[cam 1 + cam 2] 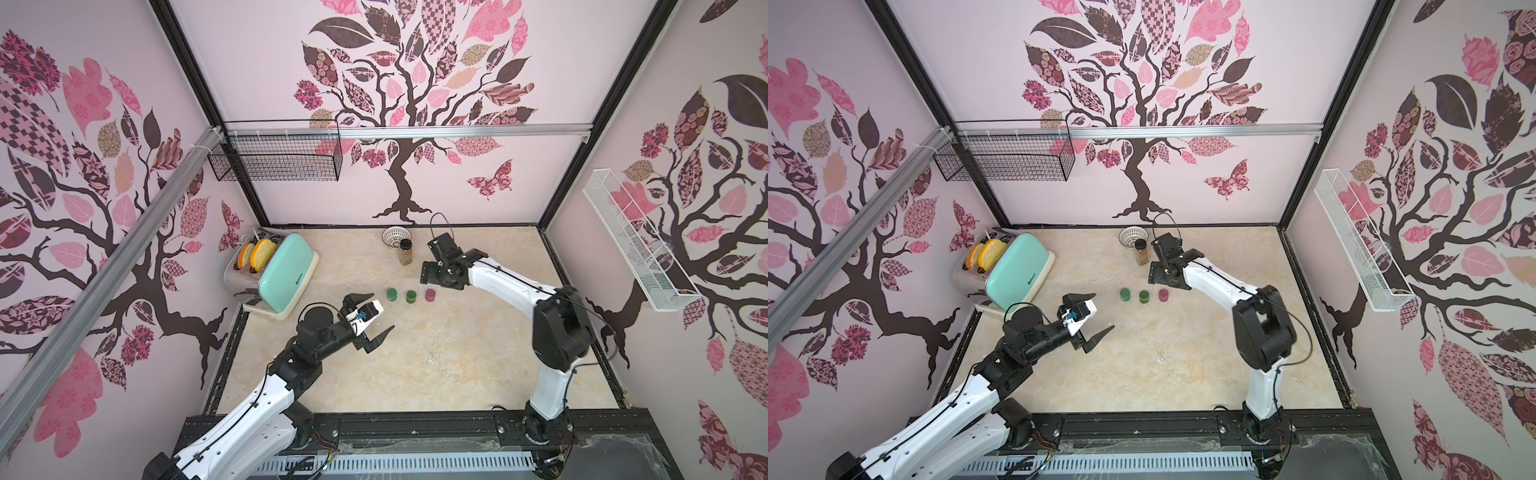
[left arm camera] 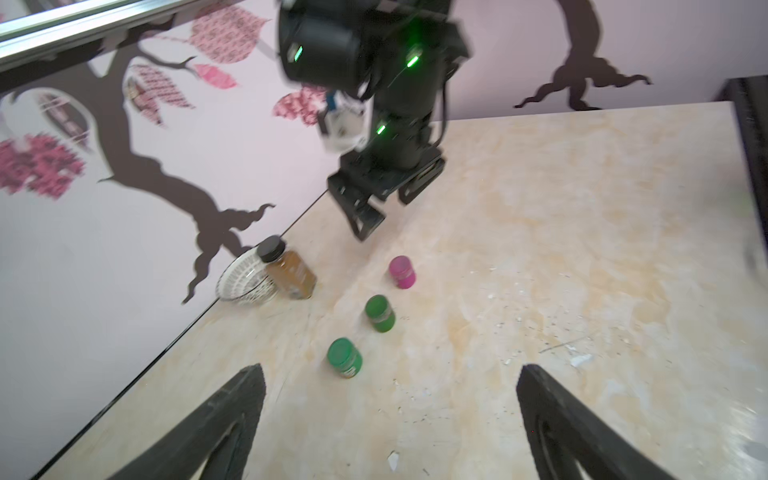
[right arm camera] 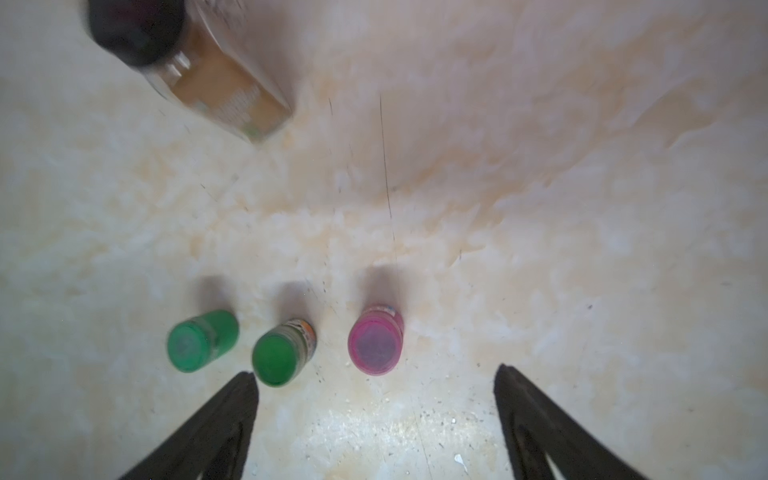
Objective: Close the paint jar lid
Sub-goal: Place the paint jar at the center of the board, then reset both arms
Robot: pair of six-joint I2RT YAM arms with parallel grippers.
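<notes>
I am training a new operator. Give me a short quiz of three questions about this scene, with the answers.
1. True or false: the right gripper is shut on the pink paint jar.
2. How many green paint jars stand in the row with the pink one? A one, B two, C three.
3. Fill in: beside the white basket stands a brown ____ with a black cap.
Key: 1 false, its jaws are open and hold nothing. 2 B. 3 spice bottle.

Bright, even light, soft shadows; wrist views blurred, top views bowed at edges.
</notes>
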